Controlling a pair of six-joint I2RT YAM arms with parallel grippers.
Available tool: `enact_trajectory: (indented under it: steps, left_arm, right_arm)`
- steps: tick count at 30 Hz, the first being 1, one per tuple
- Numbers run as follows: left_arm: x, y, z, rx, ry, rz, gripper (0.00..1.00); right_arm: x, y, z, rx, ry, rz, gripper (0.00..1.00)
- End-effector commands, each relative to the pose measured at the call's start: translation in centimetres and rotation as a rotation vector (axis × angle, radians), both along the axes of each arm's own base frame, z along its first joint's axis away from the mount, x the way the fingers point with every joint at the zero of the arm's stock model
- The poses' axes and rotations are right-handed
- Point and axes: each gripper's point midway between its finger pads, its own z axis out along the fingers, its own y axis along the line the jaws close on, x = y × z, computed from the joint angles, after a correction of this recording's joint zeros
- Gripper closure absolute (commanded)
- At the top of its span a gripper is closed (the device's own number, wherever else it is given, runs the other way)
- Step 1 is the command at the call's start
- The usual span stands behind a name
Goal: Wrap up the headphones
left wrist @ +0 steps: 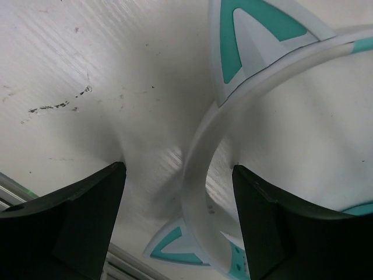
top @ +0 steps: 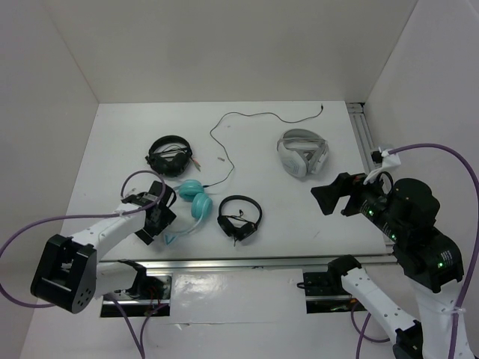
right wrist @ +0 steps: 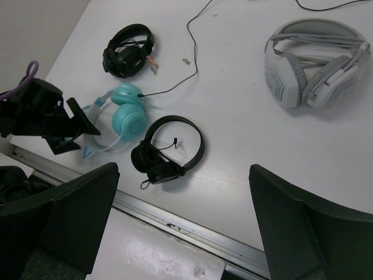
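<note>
The headphones lie on the white table, their teal earcups stacked and the pale cat-eared headband reaching toward the near edge. A thin black cable runs from them in loops to the far side. My left gripper is low over the table, jaws apart on either side of the headband, with a gap showing on each side. One cat ear shows beyond. My right gripper hangs open and empty, high over the table's right front.
A small black headphone set lies right beside the teal one. Another black set lies farther back on the left, and white-grey headphones lie at the back right. An aluminium rail runs along the near edge.
</note>
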Motion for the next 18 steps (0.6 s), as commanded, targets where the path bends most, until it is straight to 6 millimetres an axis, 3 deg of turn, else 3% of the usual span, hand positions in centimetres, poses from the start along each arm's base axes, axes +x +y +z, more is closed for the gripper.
enact_trajectory:
  steps: [1, 5, 9, 12, 13, 18]
  left_arm:
    - [0.6, 0.2, -0.9, 0.0, -0.026, 0.038, 0.14]
    - [0.6, 0.6, -1.5, 0.016, -0.015, 0.042, 0.35]
    - [0.5, 0.8, -1.7, 0.018, -0.014, 0.043, 0.71]
    - [0.2, 0.9, -1.6, 0.013, -0.019, 0.057, 0.87]
    - [-0.2, 1.2, -1.7, 0.024, -0.013, 0.059, 1.0]
    - [-0.3, 1.0, 0.4, 0.02, -0.07, -0.042, 1.0]
  right_arm:
    - [0.1, 0.6, 1.3, 0.014, -0.061, 0.034, 0.0]
    - [-0.2, 0.4, 1.8, 0.023, -0.086, 0.034, 0.0]
    - [-0.2, 0.4, 1.8, 0.023, -0.087, 0.034, 0.0]
    - [-0.3, 0.6, 1.8, 0.026, -0.086, 0.044, 0.0]
    - [-0.3, 0.6, 1.8, 0.026, -0.086, 0.044, 0.0]
    - [-0.6, 0.7, 2.8, 0.04, -0.121, 0.053, 0.0]
